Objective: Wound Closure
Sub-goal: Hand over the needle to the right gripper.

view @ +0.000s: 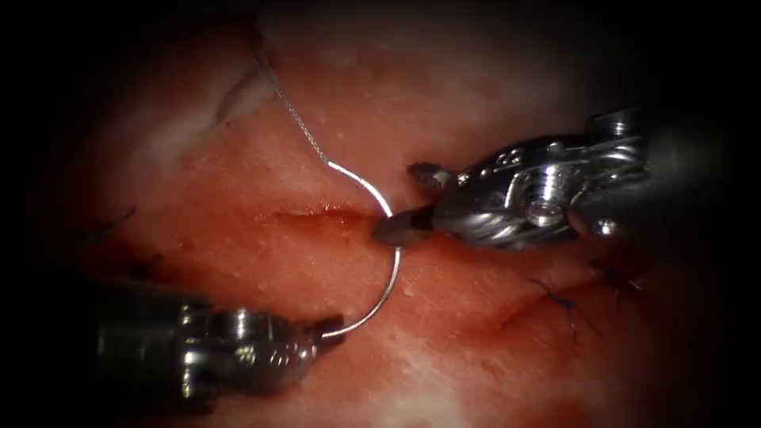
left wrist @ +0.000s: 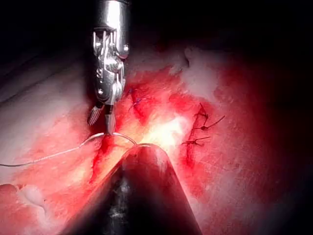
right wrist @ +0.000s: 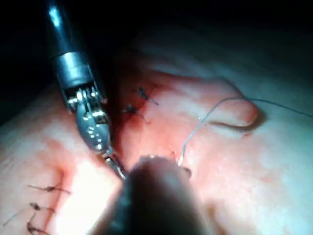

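Observation:
The curved needle (view: pixel 394 273) arcs over the cut (view: pixel 317 214) and looks free of the tissue (view: pixel 476 79). My left tool (view: pixel 331 329) comes in from the lower left, shut on the needle at its lower end. The thread (view: pixel 293 115) leaves the needle's upper end and runs up and to the left. My right tool (view: pixel 396 200) reaches in from the right with its jaws open, the lower jaw lying against the needle's mid-curve. In the left wrist view the right tool (left wrist: pixel 101 125) stands open just above the needle (left wrist: pixel 120 137), and the thread (left wrist: pixel 44 157) trails away.
Tied dark stitches (view: pixel 564 305) sit on the cut to the right, under the right tool's shaft, and show in the wrist views as stitches (left wrist: pixel 200 127) and stitches (right wrist: pixel 139 100). Cut thread ends (view: pixel 119 220) lie at the left. Red fluid wets the tissue around the cut.

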Robot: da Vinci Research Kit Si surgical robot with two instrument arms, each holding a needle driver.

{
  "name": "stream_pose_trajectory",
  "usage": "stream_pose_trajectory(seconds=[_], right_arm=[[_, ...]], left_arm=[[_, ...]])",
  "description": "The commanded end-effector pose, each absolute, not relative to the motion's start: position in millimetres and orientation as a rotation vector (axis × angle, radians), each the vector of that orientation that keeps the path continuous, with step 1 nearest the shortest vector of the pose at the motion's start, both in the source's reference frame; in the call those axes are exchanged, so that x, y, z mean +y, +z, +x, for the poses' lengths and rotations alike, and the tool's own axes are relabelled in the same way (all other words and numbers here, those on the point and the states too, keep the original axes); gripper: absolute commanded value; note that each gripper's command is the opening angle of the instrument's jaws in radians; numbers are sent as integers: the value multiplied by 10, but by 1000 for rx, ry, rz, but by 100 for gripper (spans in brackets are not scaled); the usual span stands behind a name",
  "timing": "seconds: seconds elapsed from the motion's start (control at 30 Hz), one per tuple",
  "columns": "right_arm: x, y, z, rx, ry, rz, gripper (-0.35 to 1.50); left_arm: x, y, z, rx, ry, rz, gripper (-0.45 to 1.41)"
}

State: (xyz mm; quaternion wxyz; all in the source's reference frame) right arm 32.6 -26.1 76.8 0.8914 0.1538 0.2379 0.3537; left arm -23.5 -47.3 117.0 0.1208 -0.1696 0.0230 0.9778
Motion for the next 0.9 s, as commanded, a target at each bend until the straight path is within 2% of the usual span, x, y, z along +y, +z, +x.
stream_pose_trajectory(seconds=[0.03,0.3,0.37,0.4,0.43,0.5,0.53,0.6,0.63,0.67,0.7,0.73,0.8,0.9], right_arm=[[-264,779,344,473,729,318,118],[-266,797,365,409,721,305,116],[-265,797,365,406,725,290,96],[-265,797,365,406,725,290,96],[-265,798,364,404,726,284,78],[-264,798,363,402,706,242,-5],[-264,798,362,403,692,206,-35],[-262,798,360,408,674,176,-35],[-258,798,359,424,663,163,-35],[-258,798,359,424,663,163,-35],[-257,798,358,429,655,159,-35],[-253,798,356,450,652,145,-35],[-246,795,351,496,637,136,-35],[-241,792,347,534,639,139,-35]], left_arm=[[-476,1175,-240,64,2855,-496,-45],[-476,1174,-239,66,2855,-488,-45],[-476,1174,-239,68,2859,-486,-45],[-476,1174,-239,68,2859,-486,-45],[-476,1173,-239,68,2858,-485,-45],[-476,1173,-239,68,2857,-483,-45],[-475,1173,-239,68,2856,-482,-45],[-474,1172,-239,67,2855,-481,-45],[-474,1171,-238,56,2852,-485,-15],[-474,1171,-238,56,2852,-485,-15],[-471,1170,-238,0,2841,-523,41],[-465,1166,-237,-100,2790,-575,79],[-456,1155,-233,-205,2680,-663,103],[-448,1147,-230,-265,2594,-718,103]])
